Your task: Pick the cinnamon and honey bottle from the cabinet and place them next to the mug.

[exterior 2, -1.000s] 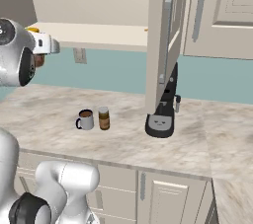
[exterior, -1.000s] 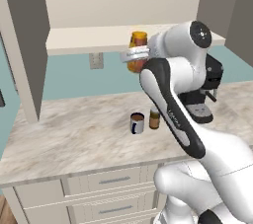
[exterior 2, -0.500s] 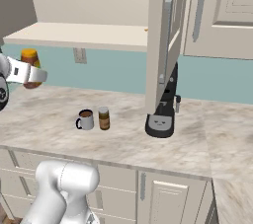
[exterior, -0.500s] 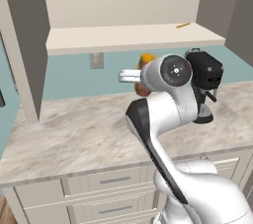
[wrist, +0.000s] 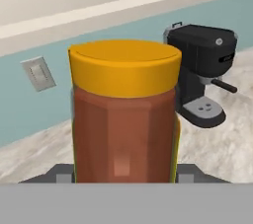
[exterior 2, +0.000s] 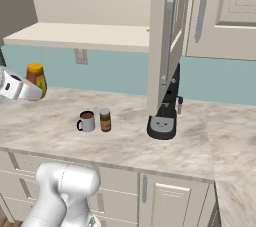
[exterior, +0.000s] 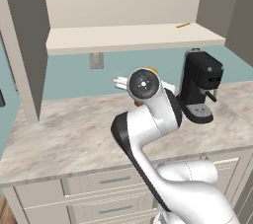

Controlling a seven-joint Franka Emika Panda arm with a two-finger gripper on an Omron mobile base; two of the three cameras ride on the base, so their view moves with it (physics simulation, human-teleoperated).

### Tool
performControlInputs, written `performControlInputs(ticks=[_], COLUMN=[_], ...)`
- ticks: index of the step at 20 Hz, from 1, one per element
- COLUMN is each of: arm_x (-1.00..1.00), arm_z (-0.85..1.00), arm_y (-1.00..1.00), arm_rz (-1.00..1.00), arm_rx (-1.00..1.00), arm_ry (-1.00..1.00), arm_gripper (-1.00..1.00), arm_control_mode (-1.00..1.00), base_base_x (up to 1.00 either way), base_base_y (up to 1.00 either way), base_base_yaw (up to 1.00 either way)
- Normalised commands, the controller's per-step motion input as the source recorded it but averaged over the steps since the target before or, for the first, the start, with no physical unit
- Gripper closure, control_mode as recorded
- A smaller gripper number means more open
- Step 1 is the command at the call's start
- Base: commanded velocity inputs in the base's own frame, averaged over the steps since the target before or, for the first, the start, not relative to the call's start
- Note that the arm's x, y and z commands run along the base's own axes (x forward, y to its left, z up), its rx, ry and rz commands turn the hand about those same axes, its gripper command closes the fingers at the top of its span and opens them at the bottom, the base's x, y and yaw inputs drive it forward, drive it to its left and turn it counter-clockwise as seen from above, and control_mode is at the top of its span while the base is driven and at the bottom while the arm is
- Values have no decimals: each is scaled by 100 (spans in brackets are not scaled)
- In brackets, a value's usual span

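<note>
My gripper (exterior 2: 29, 91) is shut on the honey bottle (exterior 2: 36, 78), an amber bottle with a yellow cap, held upright above the left part of the counter. In the hand view the honey bottle (wrist: 123, 119) stands between my fingertips (wrist: 60, 172). In the left base view my own arm hides most of it; a sliver of the honey bottle (exterior: 151, 70) peeks above the wrist. The white mug (exterior 2: 86, 121) stands on the counter with the brown cinnamon (exterior 2: 104, 119) jar right beside it, well to the right of the bottle. The cabinet (exterior 2: 80, 36) shelf lies above.
A black coffee machine (exterior 2: 162, 121) stands on the counter right of the cinnamon, under the open cabinet door (exterior 2: 167, 41). A wall outlet (wrist: 38, 74) sits on the blue backsplash. A small yellow stick (exterior: 183, 24) lies on the shelf. Drawers (exterior: 113, 181) run below the counter edge.
The arm has brought the honey bottle down from shelf height to below the shelf, over the counter. Mug and cinnamon have not moved.
</note>
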Motion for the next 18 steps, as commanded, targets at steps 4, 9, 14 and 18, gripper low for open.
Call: performControlInputs(ticks=[4, 9, 14, 18], arm_x=[0, 2, 10, 13], arm_z=[-34, -36, -42, -46], arm_y=[0, 0, 0, -3], arm_rz=[-14, -9, -1, 0], arm_rx=[1, 0, 0, 0], arm_ry=[18, 20, 22, 15], arm_gripper=[100, 100, 100, 100], arm_control_mode=[-100, -100, -100, -100], base_base_x=[0, 0, 0, 0], base_base_y=[0, 0, 0, 0], base_base_yaw=[0, 0, 0, 0])
